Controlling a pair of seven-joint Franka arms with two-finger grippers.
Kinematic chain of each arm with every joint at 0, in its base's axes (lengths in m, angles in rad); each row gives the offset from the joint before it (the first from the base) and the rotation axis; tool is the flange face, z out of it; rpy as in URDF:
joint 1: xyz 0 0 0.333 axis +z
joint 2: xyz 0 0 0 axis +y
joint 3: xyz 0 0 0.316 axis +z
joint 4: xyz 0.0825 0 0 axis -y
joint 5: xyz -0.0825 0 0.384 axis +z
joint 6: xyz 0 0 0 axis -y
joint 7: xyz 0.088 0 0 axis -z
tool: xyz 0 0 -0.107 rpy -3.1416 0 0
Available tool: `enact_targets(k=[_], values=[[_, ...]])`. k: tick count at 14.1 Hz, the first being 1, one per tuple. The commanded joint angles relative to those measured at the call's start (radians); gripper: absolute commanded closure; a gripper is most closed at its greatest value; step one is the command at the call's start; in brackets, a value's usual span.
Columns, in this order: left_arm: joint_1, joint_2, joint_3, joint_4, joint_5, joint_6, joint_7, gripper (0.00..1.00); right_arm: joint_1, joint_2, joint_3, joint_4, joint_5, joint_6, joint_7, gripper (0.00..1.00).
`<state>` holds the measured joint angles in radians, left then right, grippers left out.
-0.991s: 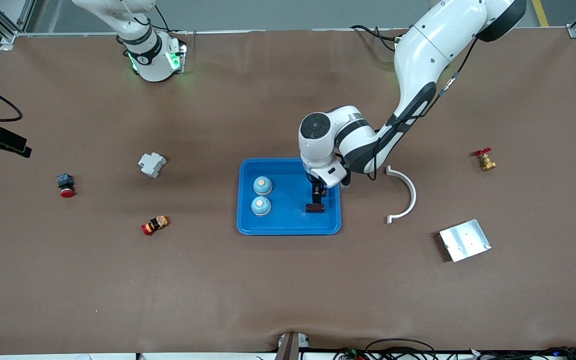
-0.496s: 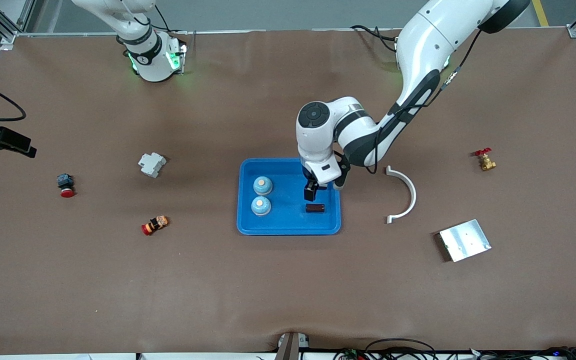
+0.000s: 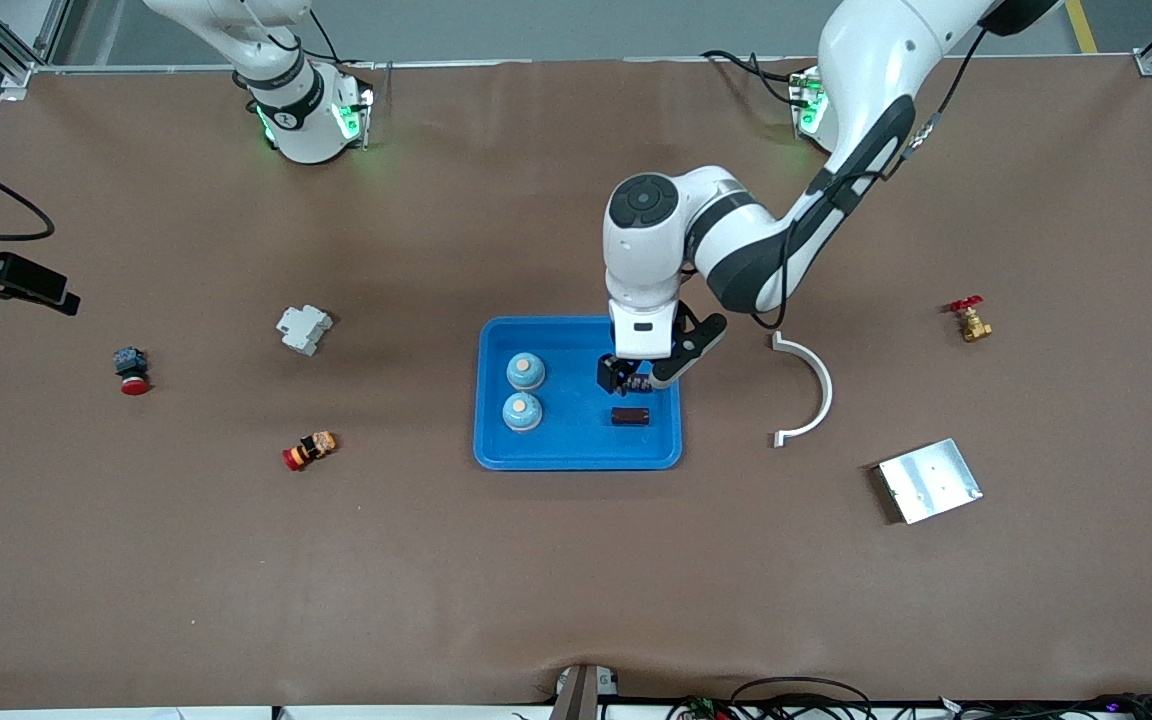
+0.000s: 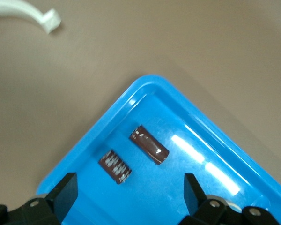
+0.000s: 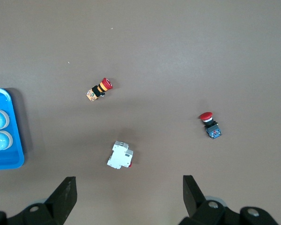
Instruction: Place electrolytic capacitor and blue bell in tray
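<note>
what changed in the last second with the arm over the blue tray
The left claw has lifted off the brown capacitor, which lies released in the blue tray, and has drawn back toward its base, fingers open. A second capacitor lies beside the first in the wrist view. The two blue bells have not moved. The right arm waits, its claw open.

Two blue bells [image 3: 524, 391], two capacitors [image 4: 150, 145], one tray [image 3: 576, 456].
</note>
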<state>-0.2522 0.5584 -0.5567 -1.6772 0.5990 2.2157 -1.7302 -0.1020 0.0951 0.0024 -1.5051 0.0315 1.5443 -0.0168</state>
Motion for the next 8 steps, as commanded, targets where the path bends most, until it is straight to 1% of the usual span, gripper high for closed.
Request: enact_targets(k=[1,4,5,7,8], values=[[0.025,-0.064,-0.003,-0.004,-0.010,-0.039,0.192,0.00,0.002,-0.012,0.004,0.003,-0.018,-0.024,0.011,0.00],[0.105,-0.066,-0.011,0.007,-0.016,-0.041,0.415,0.00,0.002,-0.012,0.004,0.005,-0.016,-0.032,0.012,0.00],[0.110,-0.069,-0.009,0.005,-0.019,-0.042,0.461,0.00,0.007,-0.012,0.005,0.005,-0.016,-0.033,0.014,0.00],[0.172,-0.083,-0.015,0.005,-0.022,-0.050,0.553,0.00,0.019,-0.014,0.005,0.005,-0.016,-0.036,0.058,0.00],[0.194,-0.089,-0.029,0.007,-0.030,-0.051,0.602,0.00,0.019,-0.012,0.004,0.006,-0.016,-0.042,0.063,0.00]])
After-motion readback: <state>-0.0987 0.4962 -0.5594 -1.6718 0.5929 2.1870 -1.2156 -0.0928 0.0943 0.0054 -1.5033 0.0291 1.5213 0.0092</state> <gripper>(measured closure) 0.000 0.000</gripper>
